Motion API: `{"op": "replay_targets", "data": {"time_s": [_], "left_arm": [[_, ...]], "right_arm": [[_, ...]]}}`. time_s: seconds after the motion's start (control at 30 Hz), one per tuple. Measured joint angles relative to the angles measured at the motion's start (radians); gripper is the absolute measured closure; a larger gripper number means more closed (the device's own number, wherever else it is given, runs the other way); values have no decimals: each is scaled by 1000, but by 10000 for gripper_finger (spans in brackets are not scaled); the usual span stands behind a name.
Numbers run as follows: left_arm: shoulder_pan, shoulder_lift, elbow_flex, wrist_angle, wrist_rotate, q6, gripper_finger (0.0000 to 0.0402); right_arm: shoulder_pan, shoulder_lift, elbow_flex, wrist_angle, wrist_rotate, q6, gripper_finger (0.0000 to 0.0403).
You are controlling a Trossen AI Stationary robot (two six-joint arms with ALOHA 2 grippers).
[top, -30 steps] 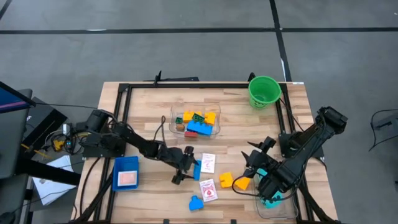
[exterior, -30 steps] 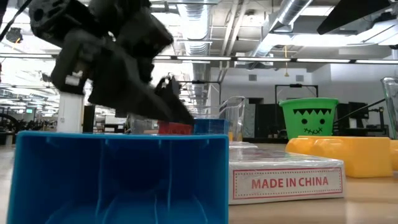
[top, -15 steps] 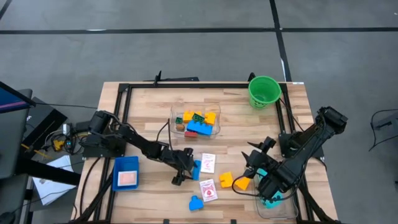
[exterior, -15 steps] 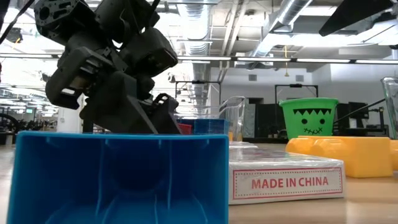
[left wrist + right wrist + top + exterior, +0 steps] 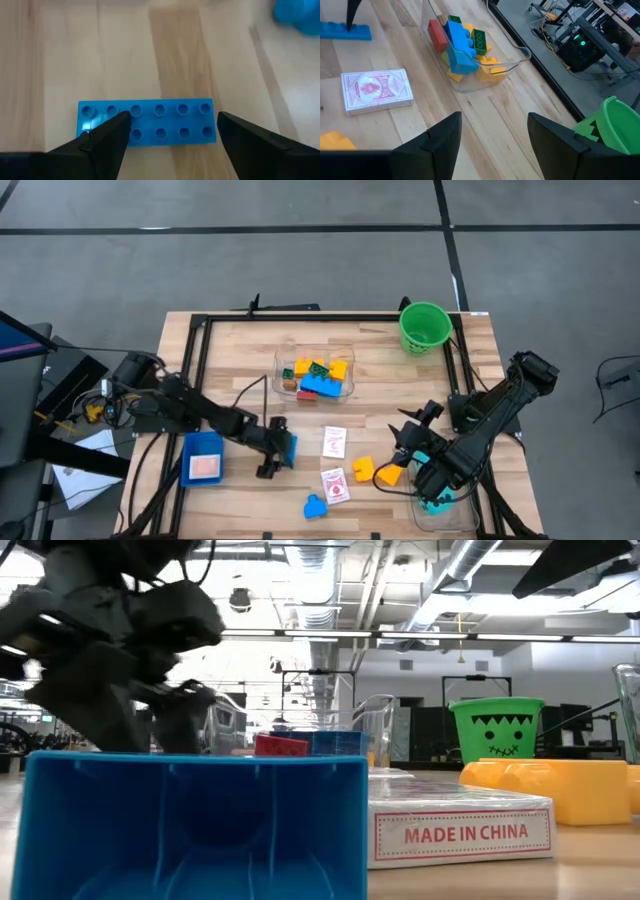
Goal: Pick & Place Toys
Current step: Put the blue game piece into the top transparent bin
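Wood surface (image 5: 380, 380). Near edge: blue brick (image 5: 315, 506), cards (image 5: 336, 486). Left claw (image 5: 274, 450) spread around flat blue plate (image 5: 146, 122), not gripping it. Right claw (image 5: 392, 464) open, empty, above orange brick (image 5: 389, 475). Farther: tub (image 5: 349, 370) holding bricks.

A big open robotics lab: exposed ceiling ducts (image 5: 470, 570) and strip lights overhead, grey floor (image 5: 300, 270), computer gear (image 5: 585, 47) beside the wooden counter (image 5: 370, 395).

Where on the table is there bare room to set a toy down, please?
Bare wood lies between the clear tub and the green bucket, and left of the tub. It is crowded near the front: cards, bricks and both grippers.
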Motion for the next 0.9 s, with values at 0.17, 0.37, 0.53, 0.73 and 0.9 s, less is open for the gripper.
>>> {"op": "replay_targets", "data": {"time_s": [0.17, 0.37, 0.53, 0.73, 0.9], "left_arm": [[-45, -94, -67, 28, -108, -51, 108], [-106, -186, -92, 76, -290, 24, 105], [-120, -194, -93, 65, -297, 210, 103], [-109, -187, -92, -9, -296, 513, 103], [-77, -184, -53, -13, -255, 740, 103]], "right_arm": [[1, 0, -13, 10, 0, 0, 184], [-2, 0, -24, 15, -4, 0, 184], [-2, 0, -24, 15, -4, 0, 184], [-2, 0, -24, 18, -5, 0, 184], [-2, 0, -24, 18, -6, 0, 184]]}}
